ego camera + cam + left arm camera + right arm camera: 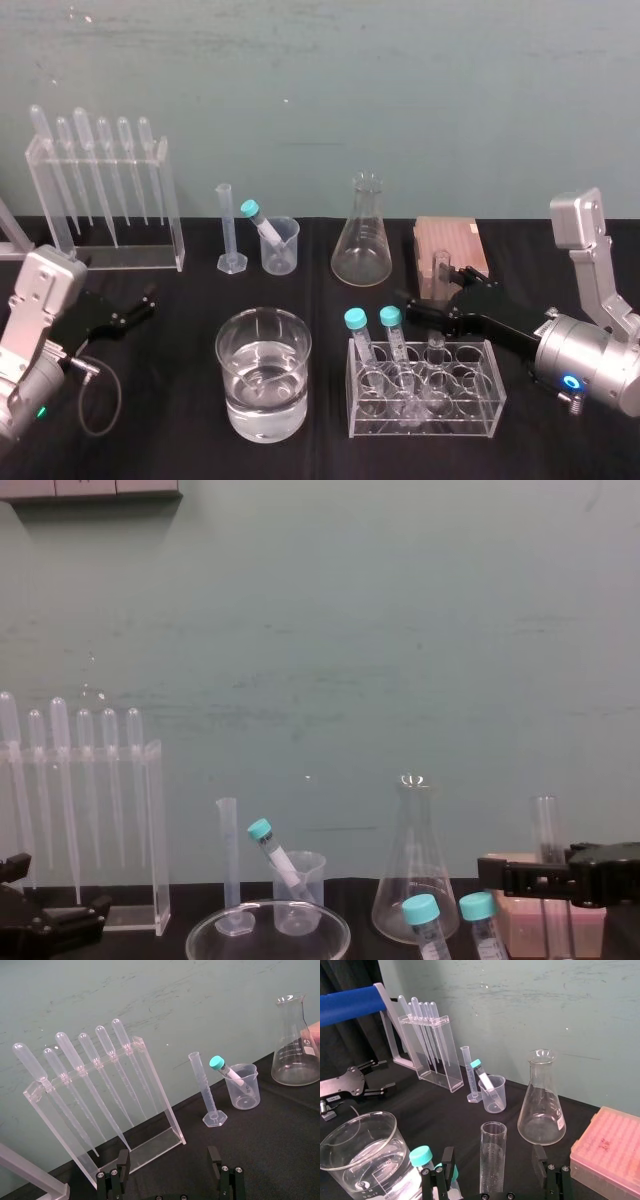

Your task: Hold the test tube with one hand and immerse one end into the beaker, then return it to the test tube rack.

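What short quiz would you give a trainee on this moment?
1. True or false: the right gripper's jaws are shut on the uncapped test tube.
2. Which vessel holds the leaning teal-capped tube? A) conical flask B) small beaker C) large beaker of water
3. Fill in: the clear stand holds ___ pipettes.
Key: 1 false, the right gripper's jaws stand open either side of the uncapped test tube; 2 B; 3 six. The left gripper sits low at the robot's left, jaws open.

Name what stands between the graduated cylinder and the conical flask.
The small beaker, with a teal-capped tube leaning in it, stands between them, right beside the graduated cylinder; the head view shows it.
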